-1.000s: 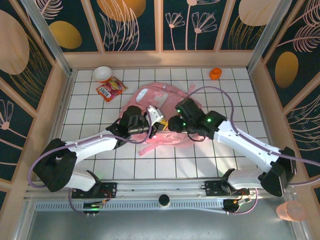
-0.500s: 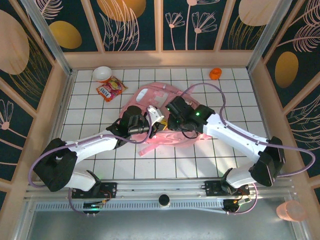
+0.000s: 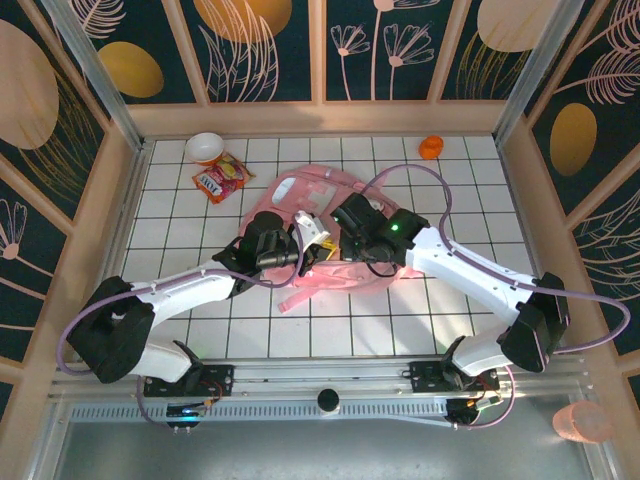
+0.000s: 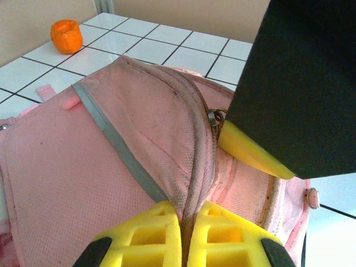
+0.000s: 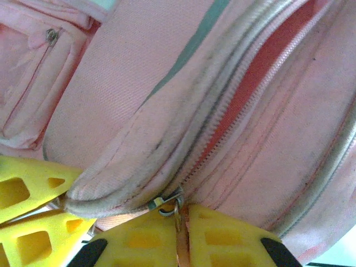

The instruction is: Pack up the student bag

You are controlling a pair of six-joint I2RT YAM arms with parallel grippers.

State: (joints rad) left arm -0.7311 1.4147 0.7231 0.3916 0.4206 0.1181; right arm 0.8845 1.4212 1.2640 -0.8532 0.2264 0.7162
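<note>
Pink is most of what my wrist feeds show right now. Starting nearest me: both arm bases sit on the grey metal rail [image 3: 330,372] at the near edge, with a small round black knob [image 3: 327,401] just in front of it. A pale pink see-through cup [image 3: 578,422] sits off past the near right corner.

The two arms reach in over the white tiled table [image 3: 480,190] and meet at the large soft pink fabric backpack [image 3: 330,195] with white trim, which lies about mid-table.

The left gripper [image 4: 183,236] has its yellow fingers [image 4: 147,236] pressed together, pinching a raised fold of the backpack right along the zipper seam. The ridge of fabric runs straight out from between the pads.

The right gripper [image 5: 181,239] sits just beside it. Its yellow fingers [image 5: 222,239] are clamped on the small metal zipper pull [image 5: 167,203], with a thin pinkish strip caught between the pads. Past the pull the zipper looks parted, with darker pink showing between the teeth. The two grippers are really close, so each wrist cam catches a bit of the other one.

Further out on the left, a red and orange snack packet [image 3: 222,178] lies just beside a white round bowl [image 3: 204,148] near the far left corner. A small orange cup-shaped thing [image 3: 430,147] sits near the far right, well apart from the backpack.
</note>
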